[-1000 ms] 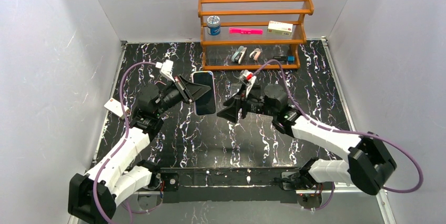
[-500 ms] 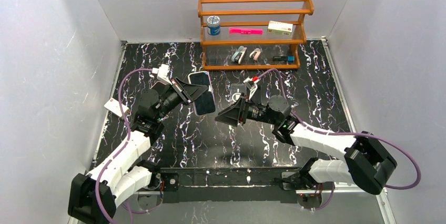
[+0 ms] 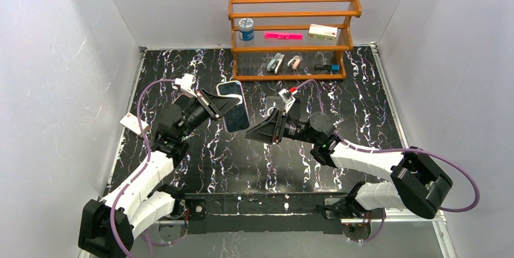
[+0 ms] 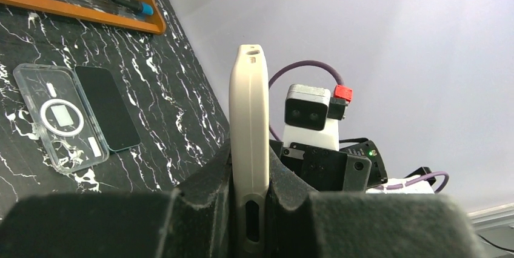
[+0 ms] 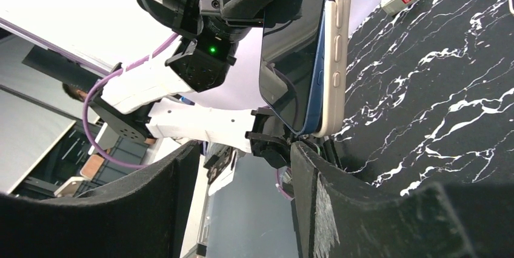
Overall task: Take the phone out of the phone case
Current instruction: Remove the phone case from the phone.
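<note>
Black marble table (image 3: 363, 88) and white walls fill the top view. The left gripper (image 3: 230, 109) holds the cased phone (image 3: 230, 90) aloft on edge, while the right gripper (image 3: 250, 136), jaws apart, points at it from just beside.

From the left wrist, 2 pads (image 4: 203, 200) clamp the beige phone case (image 4: 249, 119) edgewise.

From the right wrist, the phone's blue rim shows outside the case.

The extraction looks already under way. Next, the right jaws must pinch the phone alone. No writing is legible.
</note>
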